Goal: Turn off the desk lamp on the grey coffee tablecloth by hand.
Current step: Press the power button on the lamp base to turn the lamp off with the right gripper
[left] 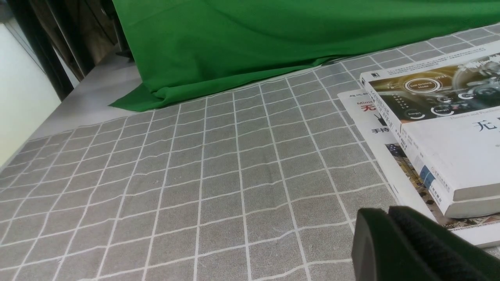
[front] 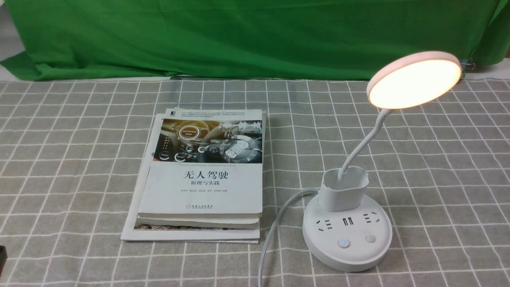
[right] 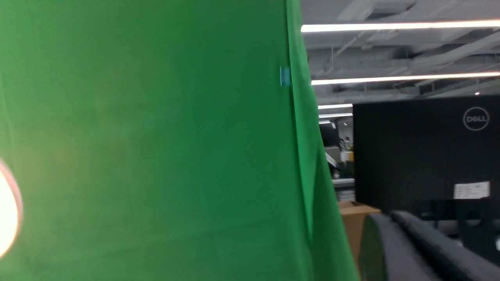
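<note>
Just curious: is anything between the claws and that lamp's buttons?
Nothing covers the buttons on the desk lamp. The stack of books lies roughly between it and the left claw. The right claw is outside the front view, so its path is unclear.

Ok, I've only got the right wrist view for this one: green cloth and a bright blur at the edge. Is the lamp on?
Observer: Yes, the front view shows the desk lamp glowing, standing on the grey coffee tablecloth.
Operator: Anything at its buttons?
Observer: No, the two buttons on its base sit in the open, with no arm near them.
Operator: Where's the left gripper?
Observer: Its wrist view shows the left gripper above the cloth, next to a stack of books.
</note>
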You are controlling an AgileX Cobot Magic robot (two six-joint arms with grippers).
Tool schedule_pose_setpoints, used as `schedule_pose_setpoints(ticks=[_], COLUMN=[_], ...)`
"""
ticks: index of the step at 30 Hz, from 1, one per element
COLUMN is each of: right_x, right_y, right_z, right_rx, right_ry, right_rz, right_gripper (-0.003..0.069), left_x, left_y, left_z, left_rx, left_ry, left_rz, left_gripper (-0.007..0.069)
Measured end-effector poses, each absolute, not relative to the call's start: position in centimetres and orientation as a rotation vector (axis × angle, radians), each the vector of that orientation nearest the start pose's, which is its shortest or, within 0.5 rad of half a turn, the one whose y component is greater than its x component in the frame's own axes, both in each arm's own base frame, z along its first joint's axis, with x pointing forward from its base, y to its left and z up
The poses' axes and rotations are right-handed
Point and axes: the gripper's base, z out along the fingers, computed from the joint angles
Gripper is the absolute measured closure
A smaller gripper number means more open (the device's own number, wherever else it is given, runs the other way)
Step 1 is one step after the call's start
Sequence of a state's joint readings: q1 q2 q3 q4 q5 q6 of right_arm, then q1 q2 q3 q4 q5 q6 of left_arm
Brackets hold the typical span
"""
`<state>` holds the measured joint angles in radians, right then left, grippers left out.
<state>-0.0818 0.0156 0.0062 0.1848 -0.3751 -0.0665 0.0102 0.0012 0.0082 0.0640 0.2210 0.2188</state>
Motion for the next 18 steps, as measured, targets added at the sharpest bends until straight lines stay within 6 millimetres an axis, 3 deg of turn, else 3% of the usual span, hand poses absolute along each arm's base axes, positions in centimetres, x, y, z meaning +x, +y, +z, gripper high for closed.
schedule_pose_setpoints(ticks=[3,7,11,16,18], right_x=[5.4,7.0,10.0,12.5,13.8], right_y=[-1.0,-0.8,-0.8,-1.0,-1.0], right_z=[24.4,26.9,28.8,28.6,27.5], right_rx=[0.186,0.199,0.191,0.179,0.197], right_ry=[1.193,1.363,1.600,1.724,1.808], right_rz=[0.018,0.058,0.064,0.043,0.052], right_gripper=[0.0613,0.0613,0.0613,0.0613,0.0613], left_x=[5.6,5.6,5.6,5.6,5.6], left_y=[0.2,0.2,0.2,0.2,0.2], left_z=[19.0,19.0,19.0,19.0,19.0], left_rx=[0.222,0.222,0.222,0.222,0.222], left_ry=[1.704,1.704,1.704,1.704,1.704], left_rz=[0.228,0.228,0.228,0.228,0.228], left_gripper=[0.0606,0.0606,0.0606,0.0606,0.0606])
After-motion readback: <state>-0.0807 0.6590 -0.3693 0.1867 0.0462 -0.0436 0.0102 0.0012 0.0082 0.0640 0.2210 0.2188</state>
